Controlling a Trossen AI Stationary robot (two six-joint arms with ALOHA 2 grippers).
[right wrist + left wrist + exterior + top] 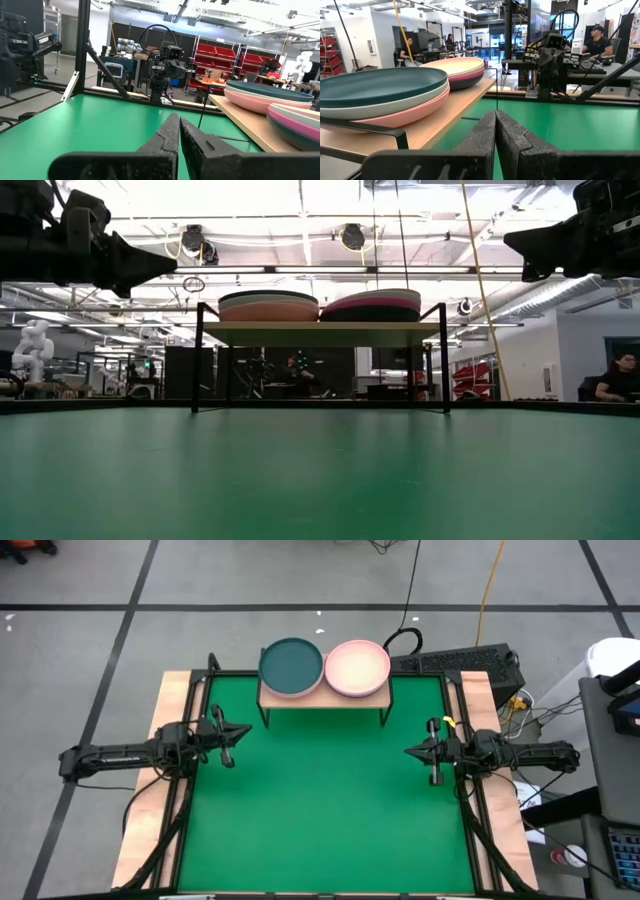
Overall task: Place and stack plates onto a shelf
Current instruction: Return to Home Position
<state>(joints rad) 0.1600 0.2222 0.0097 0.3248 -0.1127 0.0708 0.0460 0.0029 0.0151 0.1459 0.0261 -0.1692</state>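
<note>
Two stacks of plates rest on the wooden shelf (322, 698) at the mat's far edge. The left stack (291, 667) has a dark teal plate on top; the right stack (357, 668) has a light pink one on top. Both stacks show in the low view (268, 306) (372, 305) and the left wrist view (380, 95). My left gripper (240, 731) is shut and empty above the mat's left edge. My right gripper (412, 751) is shut and empty above the mat's right edge.
The green mat (320, 810) covers the table between the arms. Black frame rails run along both sides. A large black case and cables lie beyond the far right corner. People sit at desks in the room behind.
</note>
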